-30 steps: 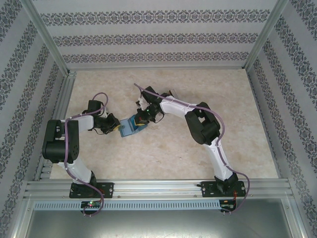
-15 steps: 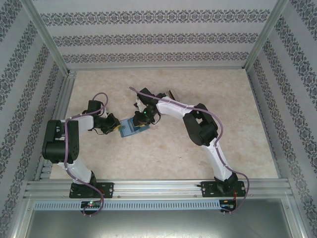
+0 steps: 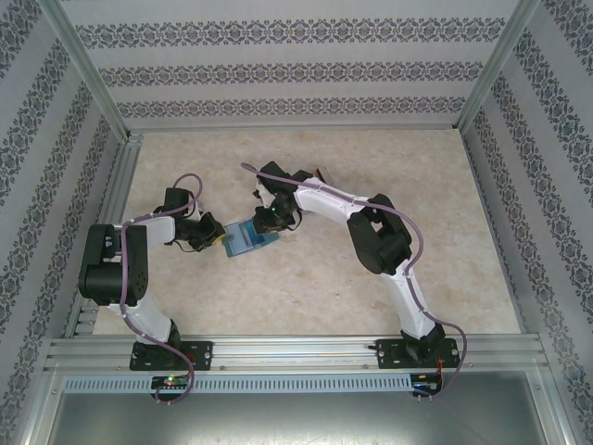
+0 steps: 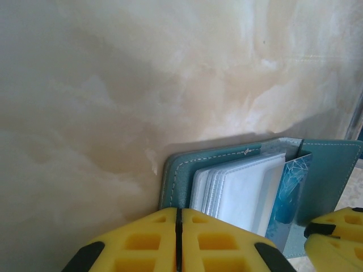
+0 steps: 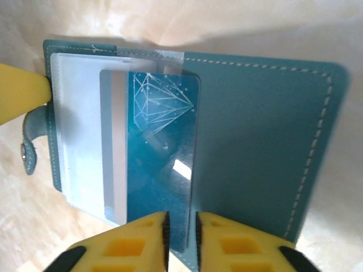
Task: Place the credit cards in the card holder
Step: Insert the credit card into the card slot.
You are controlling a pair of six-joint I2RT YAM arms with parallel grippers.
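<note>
Right gripper [image 5: 180,224] has its yellow fingers over the near end of a blue card [image 5: 161,147], with only a thin gap between them. The card has a white line drawing of a gem on it and a grey stripe down one side. It is lying flat on the clear pockets [image 5: 79,124] inside the open teal wallet [image 5: 261,136].

The wallet is lying open on the table [image 3: 435,185], a little left of the middle, between the two grippers. Its small snap tab [image 5: 28,148] is sticking out on its left edge.

Left gripper [image 4: 178,218] is sitting at the left edge of the wallet with its fingers pushed together and touching. From the top camera, the left gripper [image 3: 215,238] is just left of the wallet [image 3: 243,241], and the right gripper [image 3: 267,222] is at its far right corner.
</note>
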